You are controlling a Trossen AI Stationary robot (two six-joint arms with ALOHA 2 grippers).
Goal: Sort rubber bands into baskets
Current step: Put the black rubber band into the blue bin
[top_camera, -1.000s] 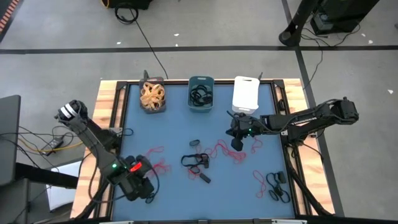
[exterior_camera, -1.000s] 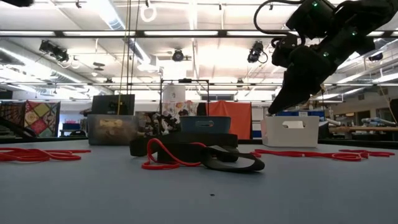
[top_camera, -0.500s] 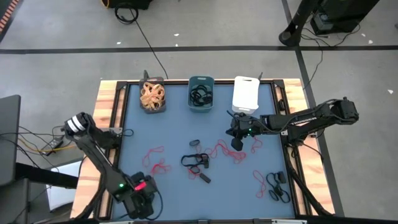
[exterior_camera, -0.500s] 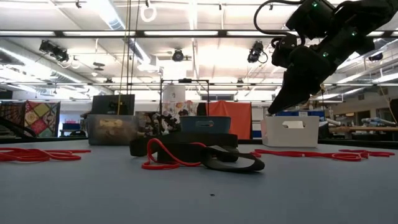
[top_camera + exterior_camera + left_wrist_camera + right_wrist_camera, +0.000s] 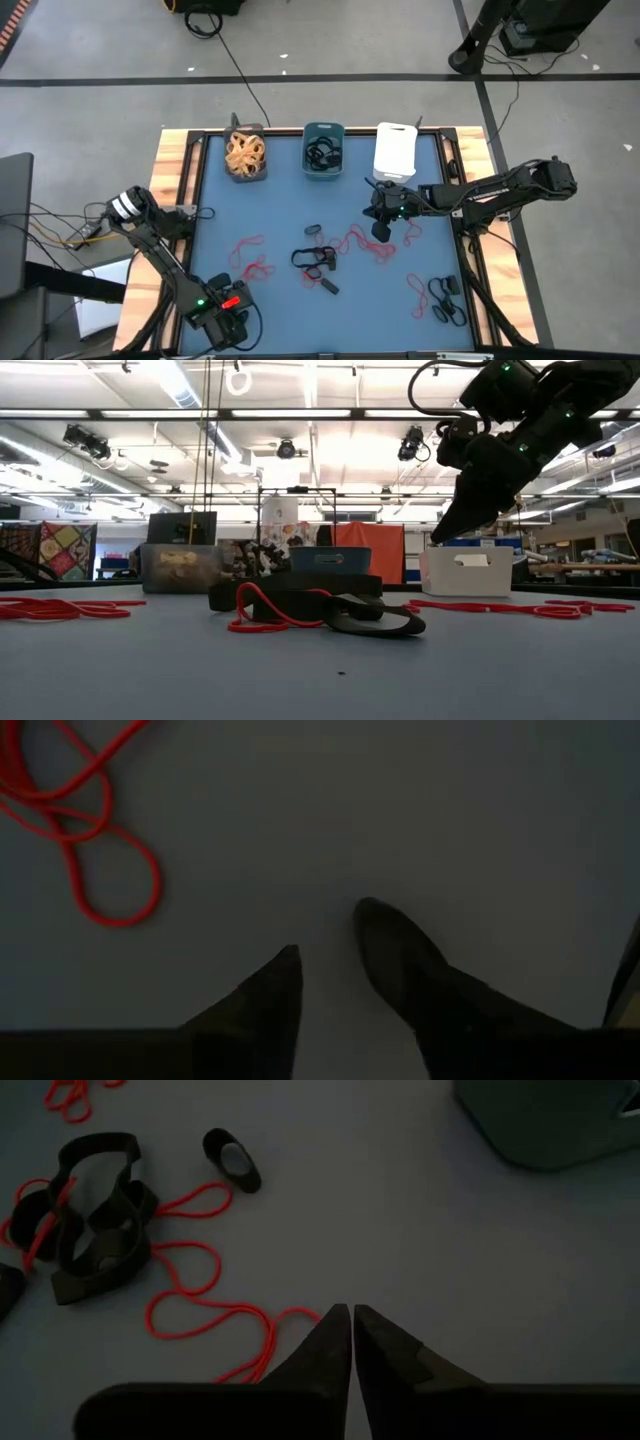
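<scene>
Over the table in the high view, the left gripper hung near the front edge, just short of the red rubber bands, the right gripper hovered beside more red loops, and the three baskets, dark grey, teal-blue and white, lined the far edge. In the low view the right gripper hung clear above the red bands, so it likely needed to part its fingers before descending. In the left wrist view its fingertips stood apart over bare mat, grasping nothing, beside a red band, which it should probably straddle before closing; in the right wrist view the fingers were clenched on nothing, above a red loop
</scene>
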